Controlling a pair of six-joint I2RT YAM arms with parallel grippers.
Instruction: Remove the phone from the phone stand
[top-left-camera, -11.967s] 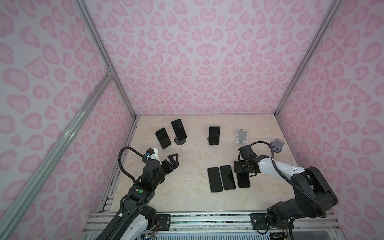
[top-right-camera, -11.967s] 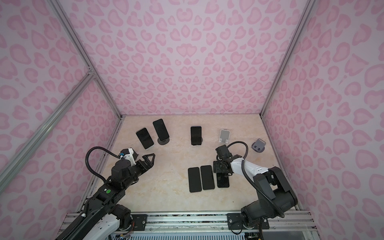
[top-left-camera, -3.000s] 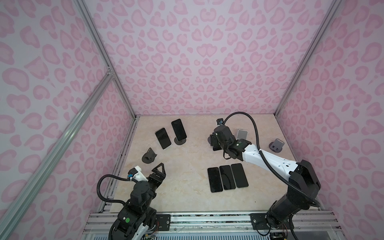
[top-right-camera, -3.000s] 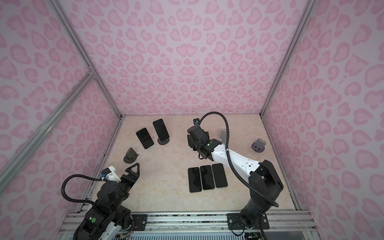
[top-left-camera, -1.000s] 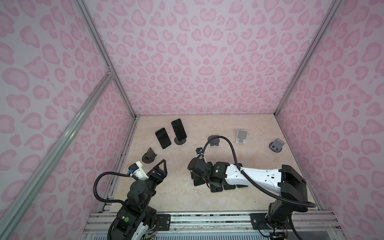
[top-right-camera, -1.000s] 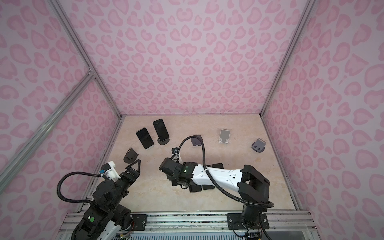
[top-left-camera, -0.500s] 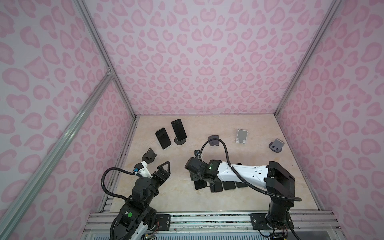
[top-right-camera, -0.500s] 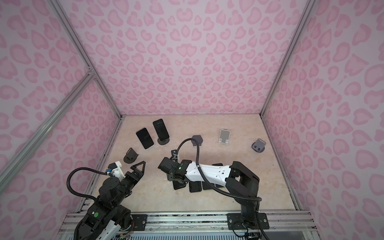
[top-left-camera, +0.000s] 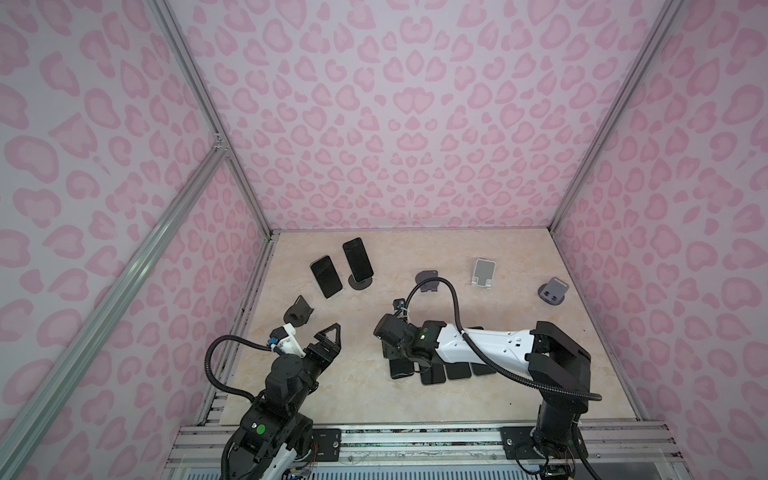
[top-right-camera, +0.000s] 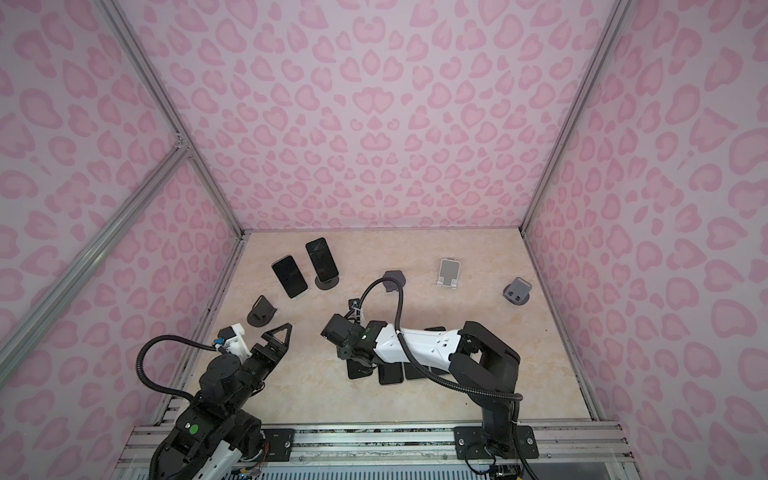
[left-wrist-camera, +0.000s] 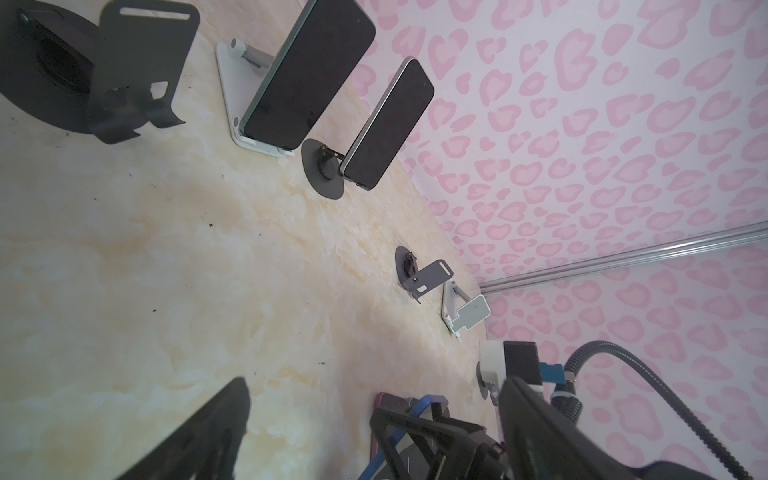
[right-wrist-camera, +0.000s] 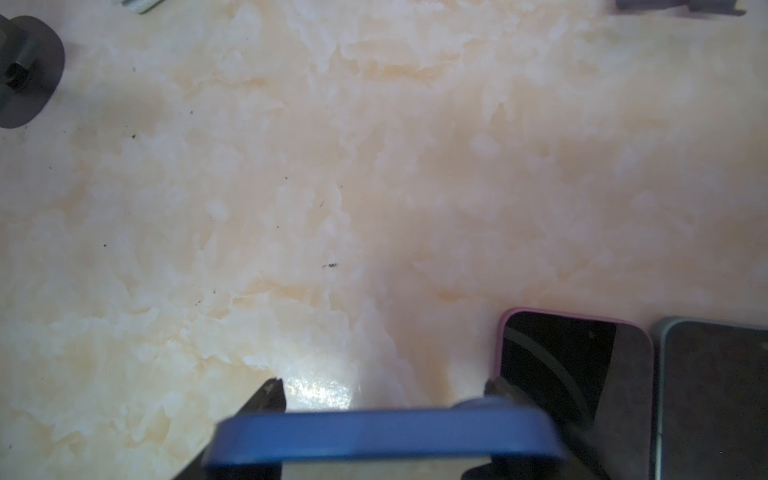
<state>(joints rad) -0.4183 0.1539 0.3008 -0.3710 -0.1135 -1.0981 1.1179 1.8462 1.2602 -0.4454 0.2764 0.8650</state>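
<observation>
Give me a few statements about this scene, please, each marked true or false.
1. Two phones sit propped up at the back left. True.
2. The left fingers are shut on a phone. False: they stand open, holding nothing.
3. The right fingers grip a blue-cased phone. True.
4. The silver stand carries a phone. False: it is empty.
</observation>
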